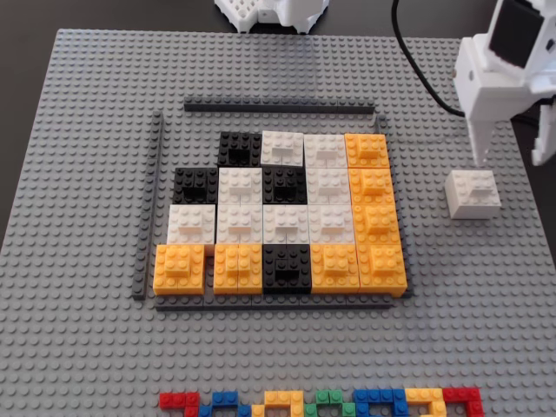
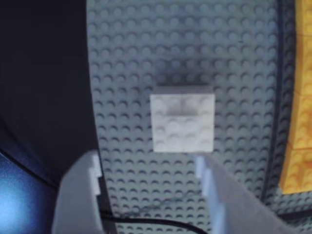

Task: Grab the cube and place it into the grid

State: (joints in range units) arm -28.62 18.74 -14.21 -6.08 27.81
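The cube (image 1: 473,193), a white studded block with a small raised brick on top, sits alone on the baseplate right of the grid (image 1: 278,303). The grid is an array of white, black and orange blocks framed by dark-grey strips; its top-left cell (image 1: 195,148) shows bare baseplate. My gripper (image 1: 511,161) hovers just above and behind the cube, open and empty. In the wrist view the cube (image 2: 183,122) lies just ahead of the open gripper (image 2: 146,163), apart from both fingers. The grid's orange blocks (image 2: 300,146) show at that view's right edge.
A large grey studded baseplate (image 1: 78,347) covers the table. A row of small multicoloured bricks (image 1: 321,403) lies along its front edge. A black cable (image 1: 417,69) runs to the arm. A white structure (image 1: 269,13) stands at the back edge.
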